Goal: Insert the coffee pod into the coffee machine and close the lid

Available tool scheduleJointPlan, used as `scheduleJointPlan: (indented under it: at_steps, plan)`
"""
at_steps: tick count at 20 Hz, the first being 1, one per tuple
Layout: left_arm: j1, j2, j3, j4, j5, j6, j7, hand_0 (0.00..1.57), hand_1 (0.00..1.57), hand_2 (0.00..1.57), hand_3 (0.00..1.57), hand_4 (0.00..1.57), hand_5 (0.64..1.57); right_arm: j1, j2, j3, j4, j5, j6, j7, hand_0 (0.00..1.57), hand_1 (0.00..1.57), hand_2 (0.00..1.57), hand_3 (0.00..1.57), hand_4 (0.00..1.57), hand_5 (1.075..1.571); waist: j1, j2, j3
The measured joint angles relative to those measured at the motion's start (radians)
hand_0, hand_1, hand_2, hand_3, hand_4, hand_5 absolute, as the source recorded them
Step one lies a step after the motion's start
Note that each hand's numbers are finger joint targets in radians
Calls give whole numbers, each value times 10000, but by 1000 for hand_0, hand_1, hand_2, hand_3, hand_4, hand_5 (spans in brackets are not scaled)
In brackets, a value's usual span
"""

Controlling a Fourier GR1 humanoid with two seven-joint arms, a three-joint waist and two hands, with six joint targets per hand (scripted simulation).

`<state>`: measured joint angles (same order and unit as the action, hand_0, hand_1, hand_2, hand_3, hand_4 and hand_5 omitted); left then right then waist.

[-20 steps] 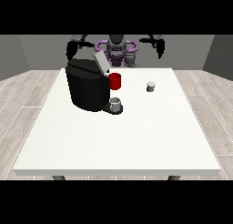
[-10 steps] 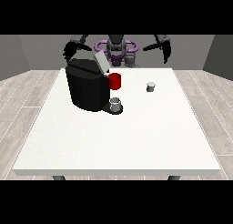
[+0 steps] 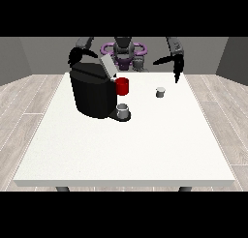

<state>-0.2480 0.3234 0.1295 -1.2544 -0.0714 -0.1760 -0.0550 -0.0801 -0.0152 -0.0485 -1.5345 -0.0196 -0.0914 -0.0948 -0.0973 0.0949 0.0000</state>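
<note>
At the view's left, behind the black coffee machine (image 3: pixel 93 94), the hand at the view's left (image 3: pixel 75 56) hangs above the machine's back corner, touching nothing that can be made out; it shows only as a dark lump against the machine's top, so whether its fingers are open or curled cannot be told. Below it, the machine stands on the far left part of the white bench (image 3: pixel 126 145), a bulky dark block with its grey lid (image 3: pixel 107 66) tilted up and back, standing open over the top. Just to the right of the machine's front, a red part (image 3: pixel 122 86) juts out at its upper edge, and under that a small grey cup (image 3: pixel 123 110) sits on the machine's dark drip base. Farther right, well apart from the machine and alone on the bench, stands the coffee pod (image 3: pixel 160 92), a small pale grey cup shape, upright, near the bench's far edge. Above and just to the right of the pod, the hand at the view's right (image 3: pixel 177 68) is lifted over the bench's far right area, its fingers pointing downward and seemingly straight, with the thumb stretched out to the left, so the hand looks open and holds nothing. It hangs clear of the pod, not touching it. Between the two arms, at the far side of the bench, rises the robot's torso (image 3: pixel 124 51), grey and purple.
</note>
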Motion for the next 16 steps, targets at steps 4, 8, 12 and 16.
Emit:
scheduleJointPlan:
  at_steps: [4,8,12,16]
  plan:
    - [-558,199,197,1046,-245,24,-195,0,0,0,0,0,1571,-376,-61,-134,307,-76,14,-129,0,0,0,0,358,1571,-42,397,-2]
    - [-920,160,19,1872,-773,226,-315,0,0,0,0,0,1571,-635,6,198,474,95,-434,196,0,0,0,0,392,1571,-29,465,-2]
    - [-1309,326,-155,2511,-1273,239,-502,0,0,198,0,0,1571,-894,-89,85,873,170,-498,232,0,0,0,0,428,1571,-28,651,-2]
    - [-1613,361,-295,3230,-1777,318,-621,223,223,529,222,0,1571,-939,-148,109,1155,299,-535,328,0,0,0,0,424,1571,-61,507,-1]
